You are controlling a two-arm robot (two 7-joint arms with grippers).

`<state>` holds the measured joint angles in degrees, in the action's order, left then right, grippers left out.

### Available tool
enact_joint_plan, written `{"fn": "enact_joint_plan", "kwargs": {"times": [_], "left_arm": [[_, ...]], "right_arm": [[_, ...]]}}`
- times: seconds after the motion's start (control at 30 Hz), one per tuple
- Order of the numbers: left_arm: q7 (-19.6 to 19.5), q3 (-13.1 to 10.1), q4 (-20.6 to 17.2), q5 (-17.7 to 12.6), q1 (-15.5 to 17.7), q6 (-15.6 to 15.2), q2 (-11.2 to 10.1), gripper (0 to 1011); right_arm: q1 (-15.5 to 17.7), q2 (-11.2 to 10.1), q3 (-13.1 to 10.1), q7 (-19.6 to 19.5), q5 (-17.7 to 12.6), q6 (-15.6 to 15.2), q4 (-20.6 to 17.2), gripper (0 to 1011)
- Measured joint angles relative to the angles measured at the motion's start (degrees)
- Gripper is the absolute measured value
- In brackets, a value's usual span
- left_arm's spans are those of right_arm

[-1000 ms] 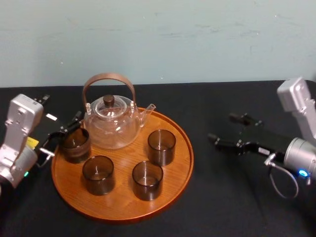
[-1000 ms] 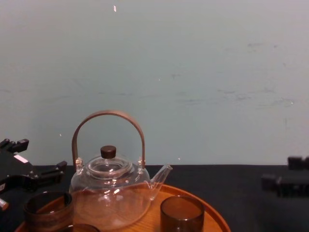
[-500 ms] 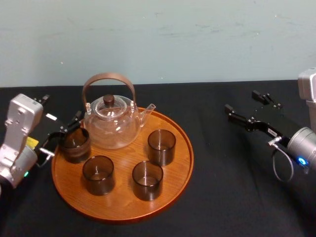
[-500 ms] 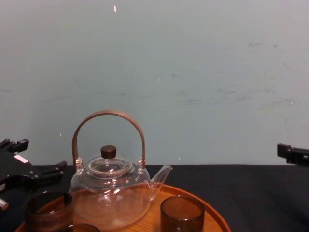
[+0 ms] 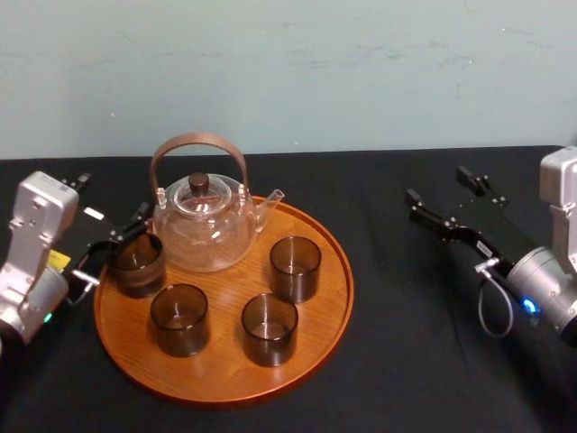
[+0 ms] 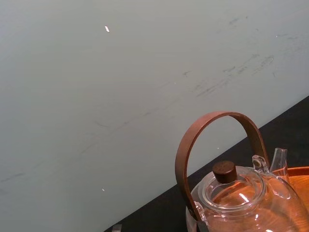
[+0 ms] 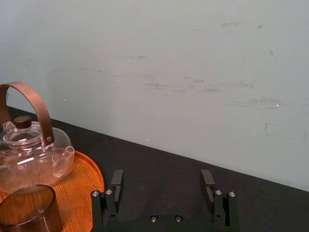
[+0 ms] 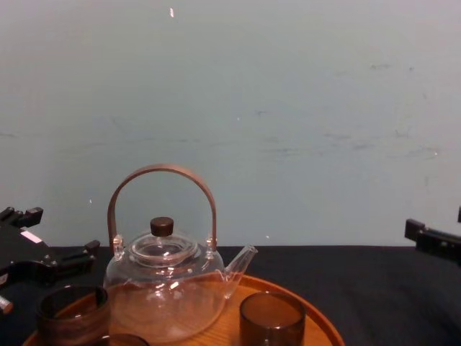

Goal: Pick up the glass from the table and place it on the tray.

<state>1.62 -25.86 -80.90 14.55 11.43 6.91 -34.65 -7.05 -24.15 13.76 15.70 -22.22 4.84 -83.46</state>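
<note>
Several dark smoky glasses stand upright on the round wooden tray point(image 5: 338, 298), and I see none on the black table point(image 5: 406, 370). The leftmost glass point(image 5: 137, 264) point(image 8: 72, 315) sits at the tray's left rim. My left gripper point(image 5: 110, 200) point(image 8: 54, 234) hovers open just behind and left of that glass, with nothing between its fingers. My right gripper point(image 5: 442, 188) point(image 7: 161, 181) is open and empty above the table, well right of the tray. One of its fingers point(image 8: 432, 239) shows in the chest view.
A clear glass teapot point(image 5: 203, 225) point(image 6: 231, 193) point(image 7: 29, 150) with an arched brown handle stands at the back of the tray. Other glasses point(image 5: 179, 318) point(image 5: 269, 328) point(image 5: 295, 268) fill the tray's front and middle. A pale wall rises behind the table.
My right gripper has lifted, swung back and to the right, away from the tray, still open. The left gripper and the glasses have not moved.
</note>
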Motion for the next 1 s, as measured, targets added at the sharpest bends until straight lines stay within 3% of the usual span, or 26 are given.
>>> {"fn": "enact_joint_plan", "kwargs": {"times": [0.4,1.0], "left_arm": [[0.0,0.0,0.0,0.0,0.0,0.0,0.0,1002],[0.0,0.0,0.0,0.0,0.0,0.0,0.0,1001]], "right_arm": [[-0.2,2.4,-0.7,1.2,1.6,1.9,3.4,1002],[-0.2,2.1,-0.5,1.3,1.4,1.8,3.1,1002]]}}
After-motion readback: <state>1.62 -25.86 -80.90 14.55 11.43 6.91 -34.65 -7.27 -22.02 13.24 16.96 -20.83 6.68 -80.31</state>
